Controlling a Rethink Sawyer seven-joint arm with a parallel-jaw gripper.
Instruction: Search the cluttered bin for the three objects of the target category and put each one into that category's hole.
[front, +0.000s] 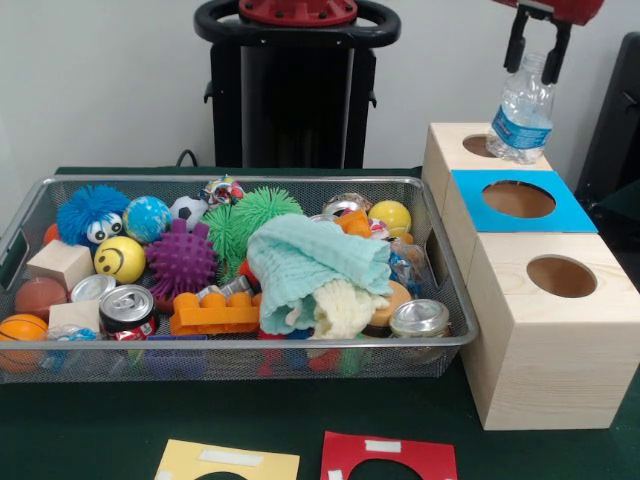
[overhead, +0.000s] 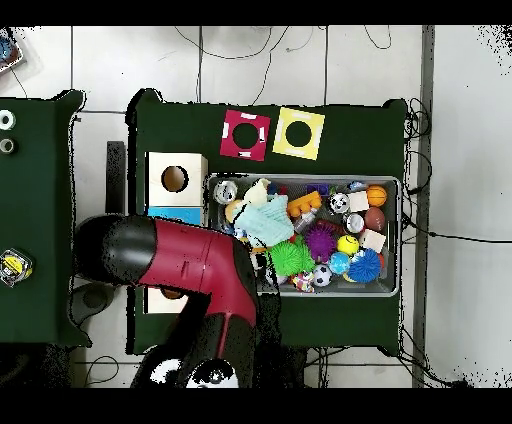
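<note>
gripper: we see the gripper (front: 537, 52) at the top right of the front view, jaws clamped on the neck of a bottle (front: 521, 115)
bottle: clear plastic with a blue label, hanging tilted in the air above the boxes, base not in any hole; not released yet
step: we judge this a drop-off in progress, bottles being the likely category
boxes: three in a row beside the bin; the middle one carries a blue card (front: 518, 200); the near box (front: 550, 330) is bare wood; we cannot see what is already inside any of them
bin: the bin (front: 240, 181) sits on the green table (front: 100, 440) left of the boxes, full of clutter
left in bin: balls, cans (front: 127, 308), blocks, and a cloth (front: 318, 262) covering the middle; we spot one other bottle in the open, right of the cloth, another may be hidden under the cloth
progress: one item nearly delivered; count of earlier deliveries unknown
overhead: the arm (overhead: 190, 265) covers the far box, so no check from there
</note>
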